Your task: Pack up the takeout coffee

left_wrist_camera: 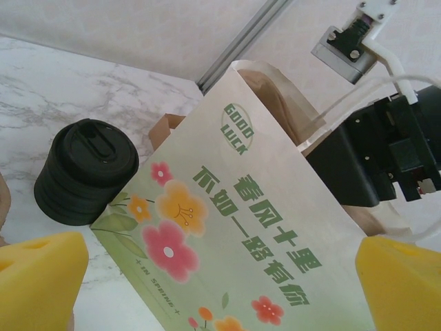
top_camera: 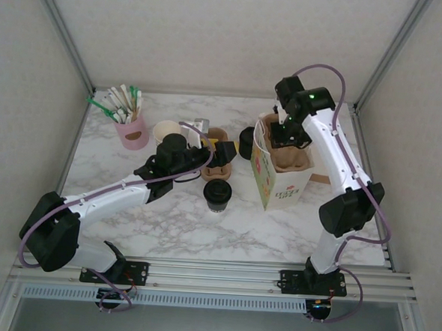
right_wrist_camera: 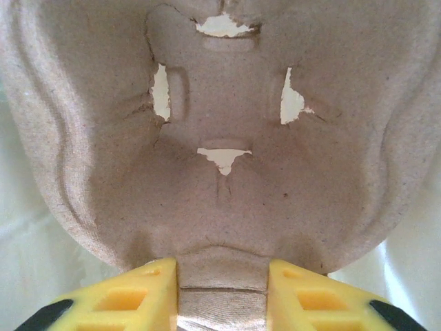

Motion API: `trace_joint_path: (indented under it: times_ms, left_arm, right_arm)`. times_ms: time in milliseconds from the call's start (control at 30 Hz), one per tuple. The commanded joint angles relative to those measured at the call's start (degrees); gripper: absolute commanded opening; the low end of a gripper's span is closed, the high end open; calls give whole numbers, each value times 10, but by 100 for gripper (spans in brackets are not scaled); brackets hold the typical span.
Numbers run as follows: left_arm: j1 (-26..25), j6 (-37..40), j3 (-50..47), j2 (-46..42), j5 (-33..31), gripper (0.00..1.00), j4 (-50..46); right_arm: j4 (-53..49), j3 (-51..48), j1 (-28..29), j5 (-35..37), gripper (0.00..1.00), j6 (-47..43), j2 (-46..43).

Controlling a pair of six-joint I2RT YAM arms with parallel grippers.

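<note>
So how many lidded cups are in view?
1. The takeout coffee stands on the table, left of the paper bag and in front of the black lid stack. The bag's inside is partly hidden, so another could sit there.

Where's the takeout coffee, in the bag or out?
Out. The takeout coffee stands upright and lidded on the table, left of the paper bag, apart from it.

Green oval near the top of the paper bag (left_wrist_camera: 227, 207) reads "GOOD LUCK". Below it run big green characters, "春风十里 不如一路有你". Tiny "IN SPRING" sits underneath.
</note>
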Motion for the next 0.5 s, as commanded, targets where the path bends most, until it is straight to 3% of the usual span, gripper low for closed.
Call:
trace_joint_path:
  times_ms: [0, 467]
  left_arm:
    - [-7, 7, 18, -2, -8, 100, 9]
    - [-7, 8, 14, -5, -8, 100, 13]
  right_arm:
    - [-2, 9, -1, 16, 34, -5, 19]
    - [61, -112, 2, -3, 34, 11, 0]
